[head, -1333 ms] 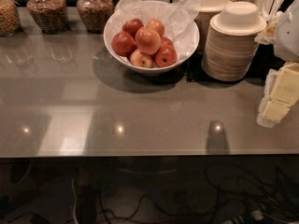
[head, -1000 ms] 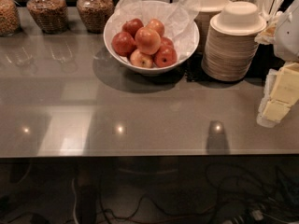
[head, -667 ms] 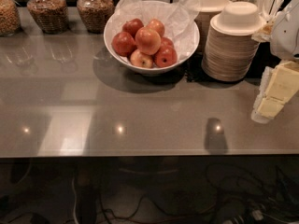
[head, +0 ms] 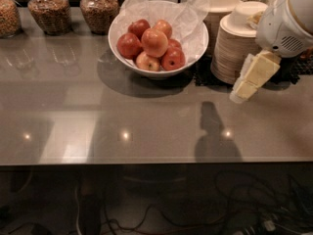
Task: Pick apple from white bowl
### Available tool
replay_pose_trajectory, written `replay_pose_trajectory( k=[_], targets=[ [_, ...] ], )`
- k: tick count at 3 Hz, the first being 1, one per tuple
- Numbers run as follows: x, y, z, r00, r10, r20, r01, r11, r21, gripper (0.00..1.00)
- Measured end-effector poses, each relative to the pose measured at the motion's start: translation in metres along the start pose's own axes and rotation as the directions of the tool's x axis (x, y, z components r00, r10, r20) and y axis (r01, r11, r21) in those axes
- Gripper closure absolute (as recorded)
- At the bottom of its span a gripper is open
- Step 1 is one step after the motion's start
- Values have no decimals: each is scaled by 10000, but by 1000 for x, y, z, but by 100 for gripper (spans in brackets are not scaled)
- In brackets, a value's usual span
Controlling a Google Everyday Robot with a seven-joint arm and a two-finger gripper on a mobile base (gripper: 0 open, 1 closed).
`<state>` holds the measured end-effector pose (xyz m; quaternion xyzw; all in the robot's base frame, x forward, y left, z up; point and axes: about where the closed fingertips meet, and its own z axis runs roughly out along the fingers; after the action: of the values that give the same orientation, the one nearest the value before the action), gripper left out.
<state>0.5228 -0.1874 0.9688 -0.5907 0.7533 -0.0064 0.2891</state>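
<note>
The gripper (head: 244,86) hangs at the right edge of the view, above the grey countertop (head: 122,111), tilted down and to the left; I cannot tell whether it is released or clenched, and nothing is seen in its grasp. Well to its left and a little farther back stands the white bowl (head: 157,72), lined with crinkled tissue paper (head: 188,21) and holding a heap of red apples (head: 155,42). Just behind the gripper rise stacked tan disposable bowls (head: 232,50). Far to its left, along the back edge, stand glass jars (head: 49,11).
</note>
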Motion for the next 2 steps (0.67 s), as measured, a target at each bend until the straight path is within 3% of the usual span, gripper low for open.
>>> replay_pose_trajectory(
  k=[1,2],
  targets=[
    [-24,-34,19,9958,54,916,-93,9990,427,0],
    [-49,-58,36,9891,14,1472,-89,9987,501,0]
  ],
)
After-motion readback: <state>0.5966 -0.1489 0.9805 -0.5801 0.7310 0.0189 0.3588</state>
